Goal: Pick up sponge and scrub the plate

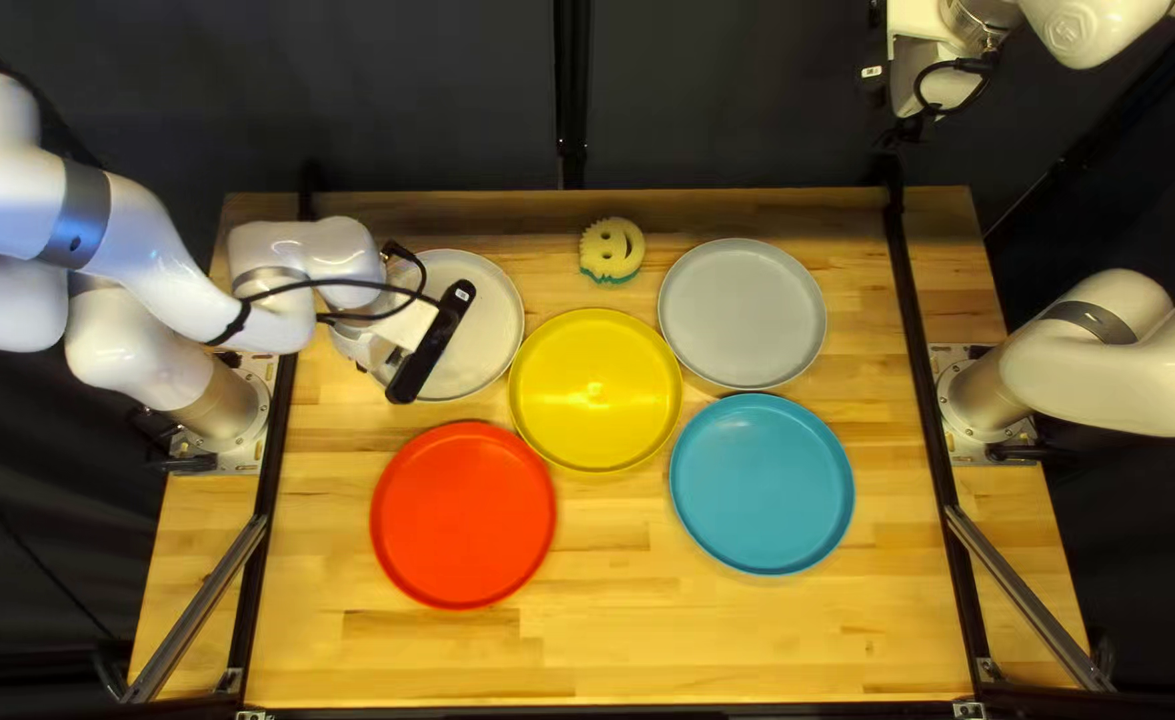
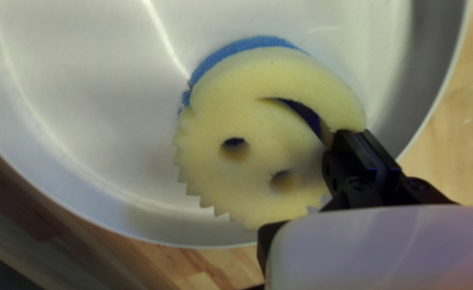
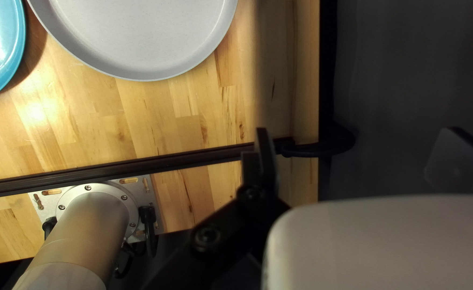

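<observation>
Bright streak across white plate (image 2: pixel 86 107)

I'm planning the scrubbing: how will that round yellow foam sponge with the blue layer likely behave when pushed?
The sponge is probably soft and bendy: its mouth slit gapes by the left hand. Being porous foam, it's likely light for its size. Its broad flat face suggests little rolling.

**Camera setup: one wide, two wrist**

Top left: you're above the near edge of the table (image 1: pixel 588 654), slanting down and far; widest, farthest back. Left wrist: tight, looking down into the far-left white plate (image 2: pixel 86 107), shared with top left. Right wrist: farther back than left wrist, over the far-right corner, facing down. It shares your grey plate (image 1: pixel 742 314), part of your blue plate (image 1: pixel 761 483) and your right arm's base (image 1: pixel 1001 400) with top left.
</observation>
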